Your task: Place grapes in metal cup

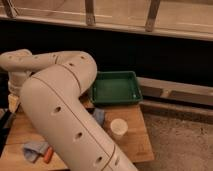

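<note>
My large white arm (65, 110) fills the left and middle of the camera view and covers most of the wooden table (137, 142). It bends back to the far left, where my gripper (13, 102) hangs over the table's left end, mostly hidden behind the wrist; its jaws stand wide and I see nothing in them. The grapes are hidden behind the arm. The metal cup is hidden too.
A green tray (116, 87) sits at the table's back edge. A white paper cup (118, 128) stands near the front right. A blue cloth (34, 149) and a small orange item (48, 155) lie at the front left. A dark wall rises behind.
</note>
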Robot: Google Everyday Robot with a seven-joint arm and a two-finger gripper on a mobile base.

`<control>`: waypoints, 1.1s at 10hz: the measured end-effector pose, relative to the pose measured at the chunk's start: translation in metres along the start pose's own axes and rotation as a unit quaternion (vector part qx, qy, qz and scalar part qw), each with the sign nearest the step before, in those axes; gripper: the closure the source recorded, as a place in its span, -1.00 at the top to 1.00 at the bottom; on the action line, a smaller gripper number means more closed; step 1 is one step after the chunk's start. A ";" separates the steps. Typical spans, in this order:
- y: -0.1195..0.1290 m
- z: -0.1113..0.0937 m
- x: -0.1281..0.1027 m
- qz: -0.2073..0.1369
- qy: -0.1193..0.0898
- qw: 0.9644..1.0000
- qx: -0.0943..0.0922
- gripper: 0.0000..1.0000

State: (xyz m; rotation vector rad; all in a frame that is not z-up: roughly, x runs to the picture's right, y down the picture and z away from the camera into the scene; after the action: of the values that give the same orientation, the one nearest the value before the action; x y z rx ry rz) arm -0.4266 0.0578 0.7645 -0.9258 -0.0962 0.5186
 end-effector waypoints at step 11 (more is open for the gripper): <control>0.010 0.009 0.010 -0.041 -0.156 0.980 -0.119 0.49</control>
State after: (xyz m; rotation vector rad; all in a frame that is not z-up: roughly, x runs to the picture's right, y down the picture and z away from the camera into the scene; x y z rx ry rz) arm -0.4245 0.0741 0.7608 -1.0623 -0.4871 0.5815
